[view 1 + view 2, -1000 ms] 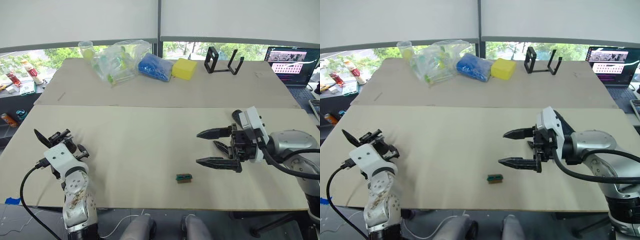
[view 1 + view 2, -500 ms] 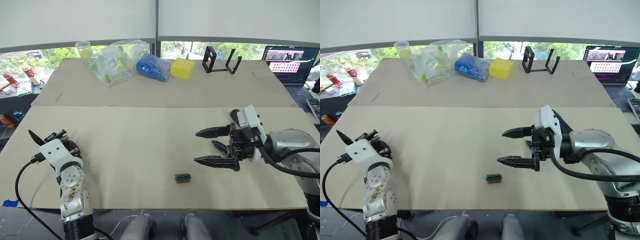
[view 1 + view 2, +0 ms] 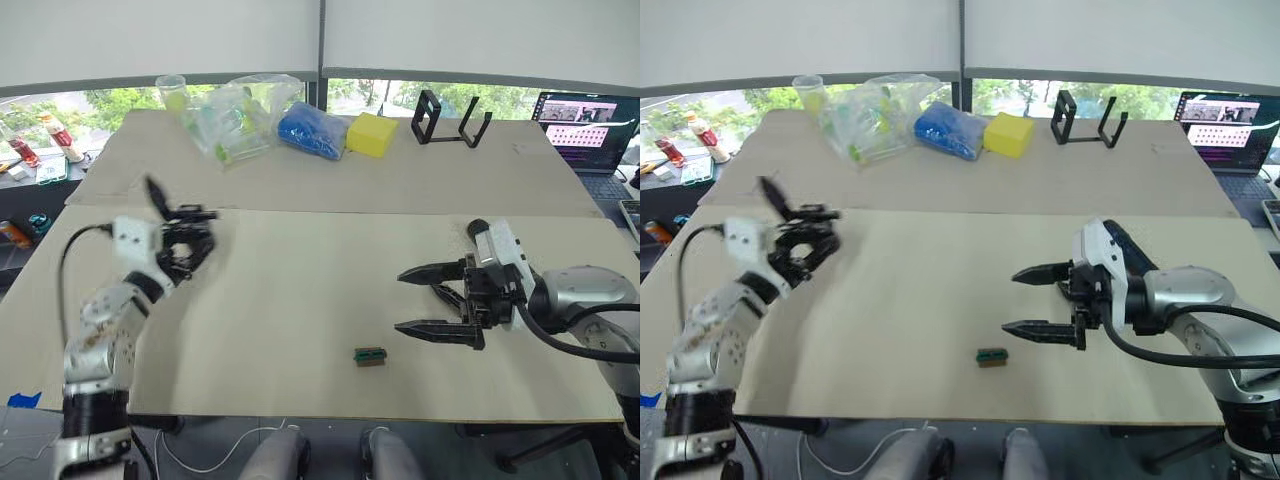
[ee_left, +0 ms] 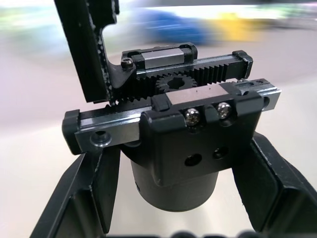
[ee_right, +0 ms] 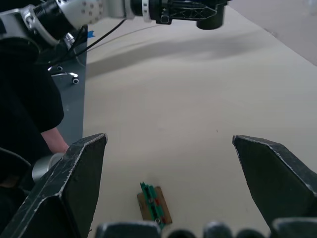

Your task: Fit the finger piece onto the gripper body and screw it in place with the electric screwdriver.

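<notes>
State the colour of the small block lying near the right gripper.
Green, on a brown base: the small block shows best in the right wrist view.

Left end effector (image 3: 178, 240) raised, clamped on the gripper body (image 4: 173, 129); right end effector (image 3: 432, 300) spread wide.

The two eye views look forward and down from the head over the near table (image 3: 300, 300) and take in the far table (image 3: 400, 170) and the windows behind it. They share nearly the whole scene, the right eye view set slightly to one side, so the small green block (image 3: 370, 356) sits a little further left in it. The left wrist view looks along its own fingers, very close on the gripper body (image 4: 173, 134) (its rack, gear and screws are plain; the background is blurred). The right wrist view looks low across the near table toward the robot's left, with the green block near and the left gripper (image 5: 193, 10) far off; it shares these with the eye views.
</notes>
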